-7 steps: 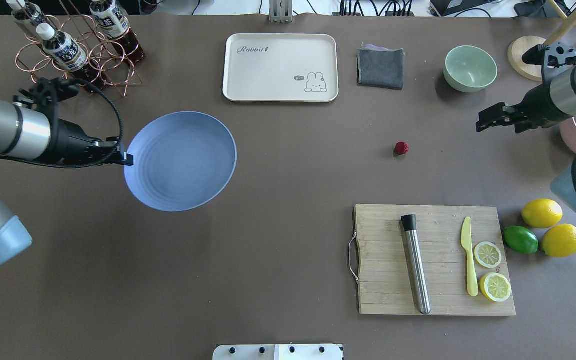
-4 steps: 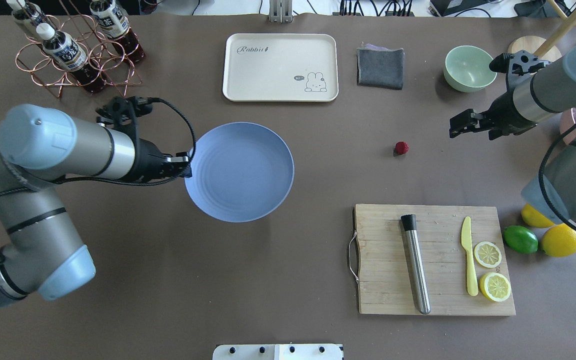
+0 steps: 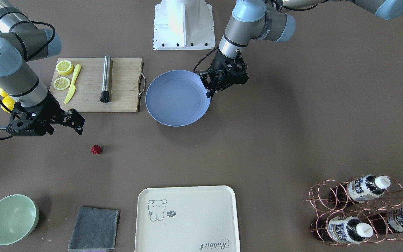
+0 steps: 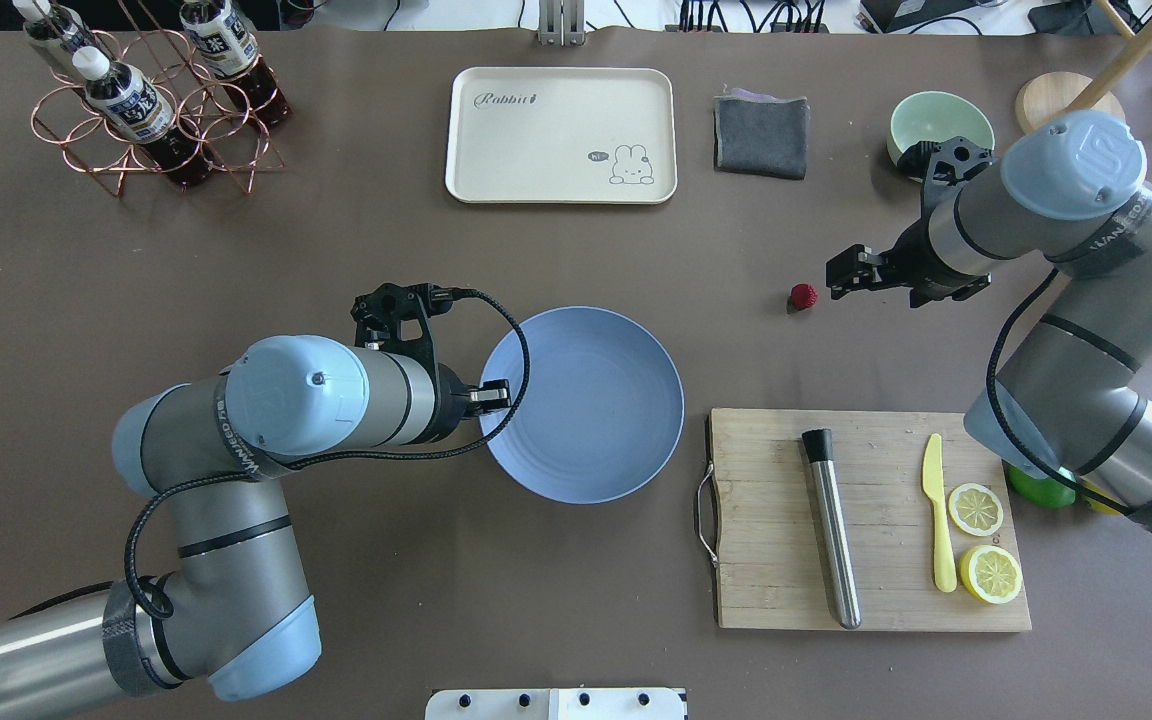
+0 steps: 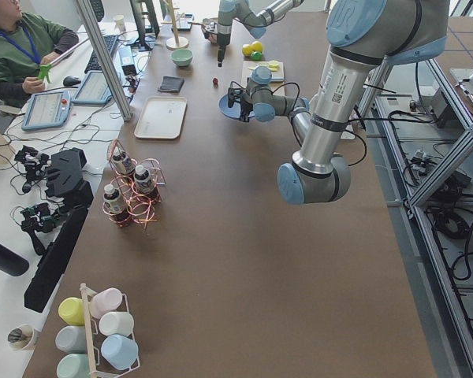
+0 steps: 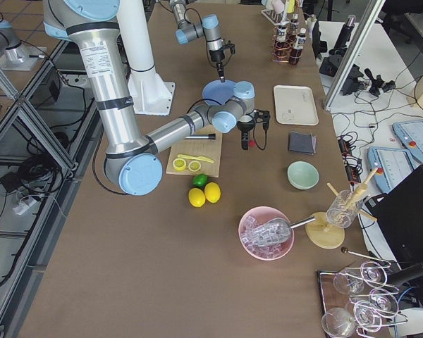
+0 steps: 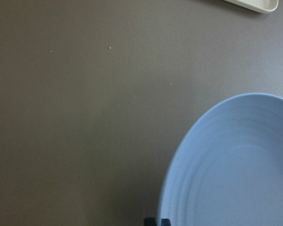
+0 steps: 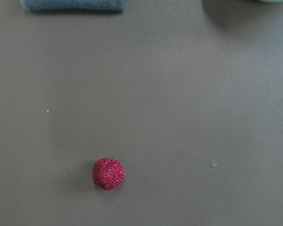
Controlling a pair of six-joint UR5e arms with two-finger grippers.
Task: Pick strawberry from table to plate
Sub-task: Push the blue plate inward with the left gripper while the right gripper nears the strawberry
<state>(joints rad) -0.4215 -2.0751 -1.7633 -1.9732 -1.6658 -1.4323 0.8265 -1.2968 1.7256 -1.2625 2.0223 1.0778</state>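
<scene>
The strawberry [image 4: 803, 295] is a small dark-red berry lying on the brown table [image 4: 576, 260], right of centre; it also shows as strawberry [image 3: 96, 149] and strawberry [image 8: 108, 173]. My right gripper [image 4: 839, 274] hangs open just to the right of it, not touching, fingers apart in the front-facing view [image 3: 80, 126]. The blue-grey plate [image 4: 596, 410] is empty and sits near the table's middle, beside the cutting board's handle. My left gripper [image 4: 494, 396] is shut on its left rim, seen too at the plate [image 3: 177, 101] edge. The left wrist view shows the plate [image 7: 240, 169] with a shadow under it.
A wooden cutting board [image 4: 776, 560] with a steel rod, a yellow knife and lemon slices lies at the front right. A cream tray [image 4: 561, 135], grey cloth [image 4: 761, 135] and green bowl [image 4: 936, 125] line the far edge. A bottle rack [image 4: 146, 100] stands far left.
My left arm has carried the plate to the right and nearer the robot, up to the cutting board. My right gripper has moved left, close to the strawberry. The strawberry has not moved.
</scene>
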